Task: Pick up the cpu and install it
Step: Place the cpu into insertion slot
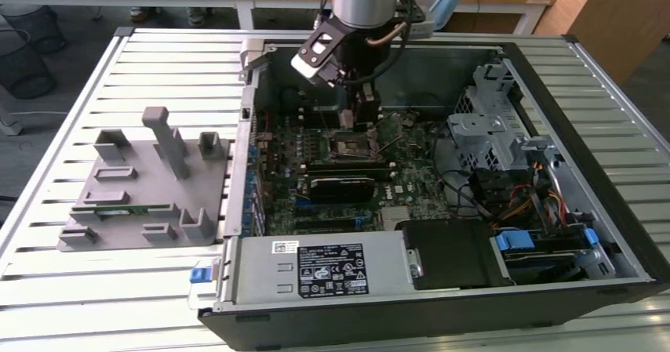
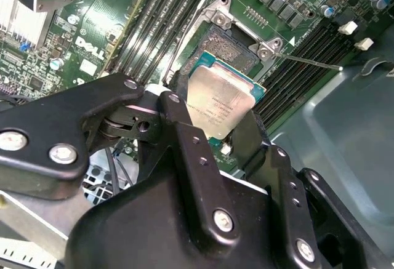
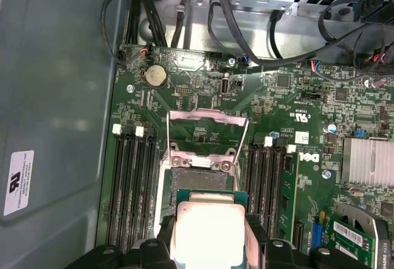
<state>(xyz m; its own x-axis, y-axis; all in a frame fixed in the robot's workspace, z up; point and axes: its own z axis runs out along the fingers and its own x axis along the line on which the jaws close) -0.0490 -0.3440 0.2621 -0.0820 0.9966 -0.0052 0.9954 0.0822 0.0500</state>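
In the exterior view the arm reaches into the open case at the table's middle. In the second wrist view the jaws clamp the cpu by its edges, close over the open socket. In the first wrist view the cpu hangs at the socket's edge, between memory slots.

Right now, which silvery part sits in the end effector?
The cpu, the flat smooth square by the open socket; the finned heatsink is mounted on the board.
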